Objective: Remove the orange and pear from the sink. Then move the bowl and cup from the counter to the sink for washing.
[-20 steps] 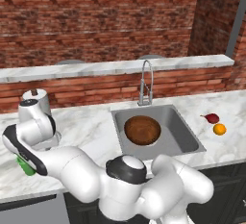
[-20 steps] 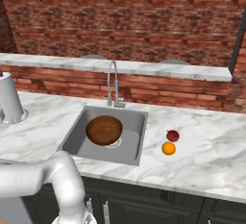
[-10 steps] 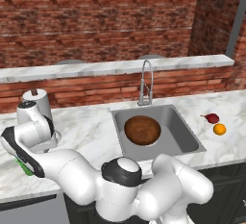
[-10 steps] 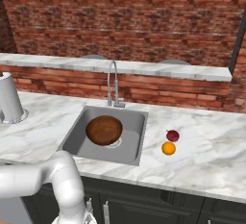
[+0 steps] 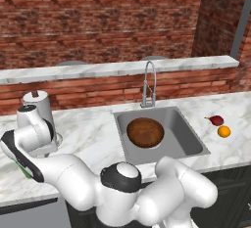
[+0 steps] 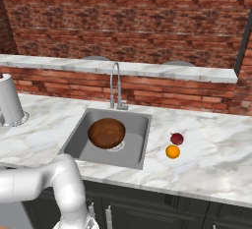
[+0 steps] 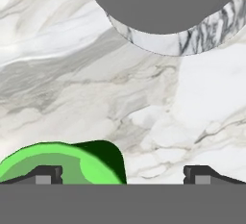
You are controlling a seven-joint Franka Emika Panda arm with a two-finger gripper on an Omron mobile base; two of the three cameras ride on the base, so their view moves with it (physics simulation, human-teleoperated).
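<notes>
A paper towel roll [image 6: 10, 100] stands upright on its round marble base [image 7: 192, 38] at the far left. Behind runs a red brick wall [image 5: 98, 26] with a higher marble ledge [image 6: 128, 68].

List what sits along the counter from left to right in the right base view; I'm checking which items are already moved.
Paper towel roll → bowl inside the sink → pear and orange, both on the counter right of the sink.

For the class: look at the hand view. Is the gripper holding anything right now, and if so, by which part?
Nothing is held. The gripper is open above the counter, and the green cup sits by one fingertip, not clamped between both.
</notes>
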